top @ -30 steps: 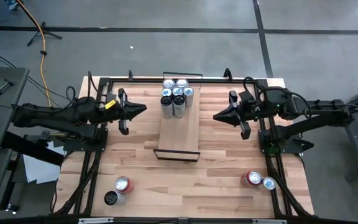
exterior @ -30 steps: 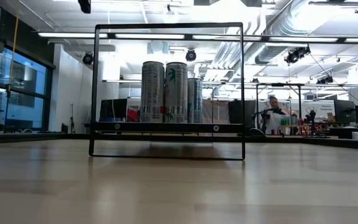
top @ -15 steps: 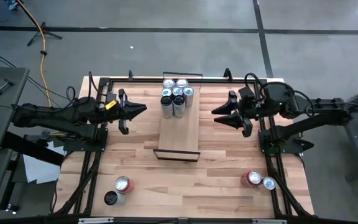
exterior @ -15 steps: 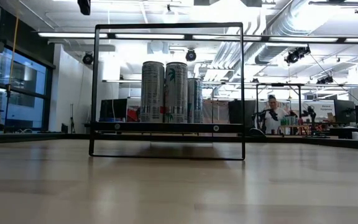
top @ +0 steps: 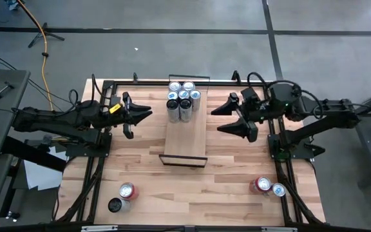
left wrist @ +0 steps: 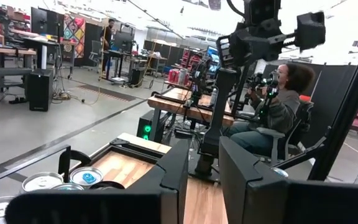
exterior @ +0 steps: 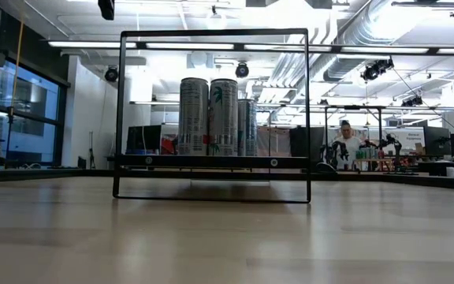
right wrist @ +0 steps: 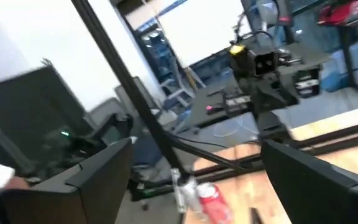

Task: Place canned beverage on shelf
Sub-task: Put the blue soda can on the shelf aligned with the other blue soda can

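At the near edge of the bench (top: 192,193) two pairs of cans wait. By the near left corner a red-topped can (top: 127,190) stands just beside a dark can (top: 114,205). By the near right corner a red can (top: 262,185) touches a silver-topped can (top: 278,189).

Mid-bench, the shelf (top: 185,136) runs lengthways from near to far, a narrow light-wood plank with its thin black frame (exterior: 211,114) at the near end. The near part of the plank is bare. At its far end stands a tight cluster of tall silver cans (top: 183,98); the low view shows them upright on the raised plank, seen through the frame.

The left gripper (top: 140,115) hangs over the bench left of the shelf, level with the can cluster, apart from it, pointing toward it. Its jaws stand a narrow gap apart and hold nothing. The right gripper (top: 227,118) hangs on the shelf's right side, jaws spread wide and empty.

Beyond the bench a seated person (left wrist: 277,112) shows in the room.
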